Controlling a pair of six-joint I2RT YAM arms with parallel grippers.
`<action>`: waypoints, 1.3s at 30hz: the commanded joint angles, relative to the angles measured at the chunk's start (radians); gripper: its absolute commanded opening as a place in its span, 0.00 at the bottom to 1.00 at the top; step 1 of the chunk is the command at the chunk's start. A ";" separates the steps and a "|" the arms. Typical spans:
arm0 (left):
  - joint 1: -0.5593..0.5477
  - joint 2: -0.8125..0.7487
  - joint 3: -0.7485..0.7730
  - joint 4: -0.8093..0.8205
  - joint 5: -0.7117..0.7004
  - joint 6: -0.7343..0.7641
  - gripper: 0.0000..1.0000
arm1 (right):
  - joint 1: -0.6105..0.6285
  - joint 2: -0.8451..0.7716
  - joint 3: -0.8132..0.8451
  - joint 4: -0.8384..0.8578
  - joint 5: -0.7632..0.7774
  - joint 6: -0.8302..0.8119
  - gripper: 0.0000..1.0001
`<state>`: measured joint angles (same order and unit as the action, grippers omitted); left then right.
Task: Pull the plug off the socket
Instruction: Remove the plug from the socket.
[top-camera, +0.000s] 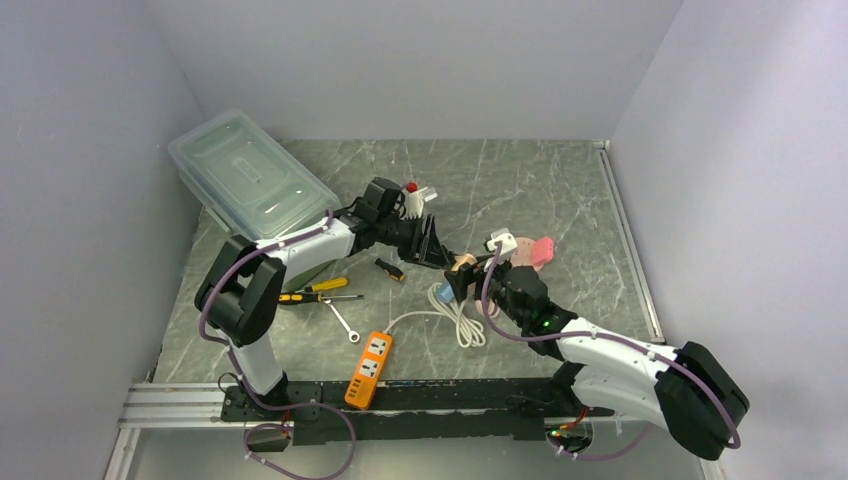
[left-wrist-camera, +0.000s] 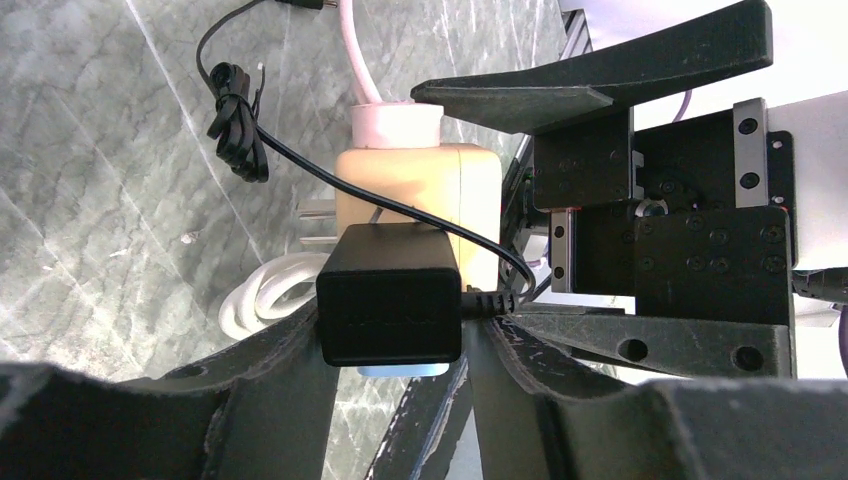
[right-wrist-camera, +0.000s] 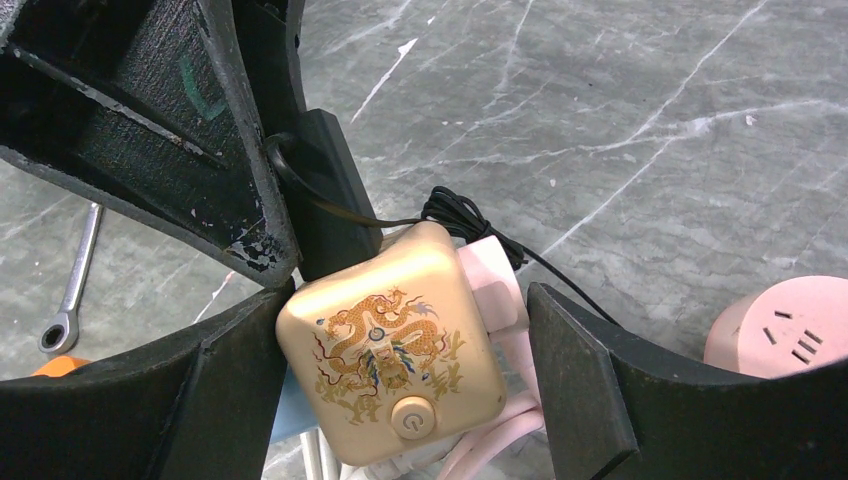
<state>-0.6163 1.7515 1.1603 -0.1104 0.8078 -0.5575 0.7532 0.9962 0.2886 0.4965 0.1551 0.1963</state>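
We see a small black plug (left-wrist-camera: 390, 295), likely light and rigid (best held by its flat sides, not its thin cord), seated in a smooth gold cube socket (right-wrist-camera: 395, 350) mid-table, with the left gripper (left-wrist-camera: 392, 330) pinched on the plug and the right gripper (right-wrist-camera: 405, 320) spread wide, clamping the cube.

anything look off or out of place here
The clear lidded bin at back left looks tilted rather than lying flat. The orange power strip lies partly over the black mounting rail. The black plug and gold socket cube look undamaged.
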 joint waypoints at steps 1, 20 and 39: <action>-0.003 0.001 0.012 0.039 0.003 -0.022 0.49 | 0.003 -0.006 0.064 0.165 -0.057 0.044 0.00; 0.003 -0.026 0.006 0.056 0.004 -0.037 0.01 | 0.003 0.083 0.141 0.061 0.056 0.065 0.00; 0.076 -0.051 0.024 0.076 0.121 -0.059 0.00 | 0.003 0.038 0.081 0.185 -0.146 0.055 0.00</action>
<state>-0.5598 1.7439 1.1595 -0.1032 0.8448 -0.5880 0.7467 1.0718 0.3569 0.4961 0.1398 0.2253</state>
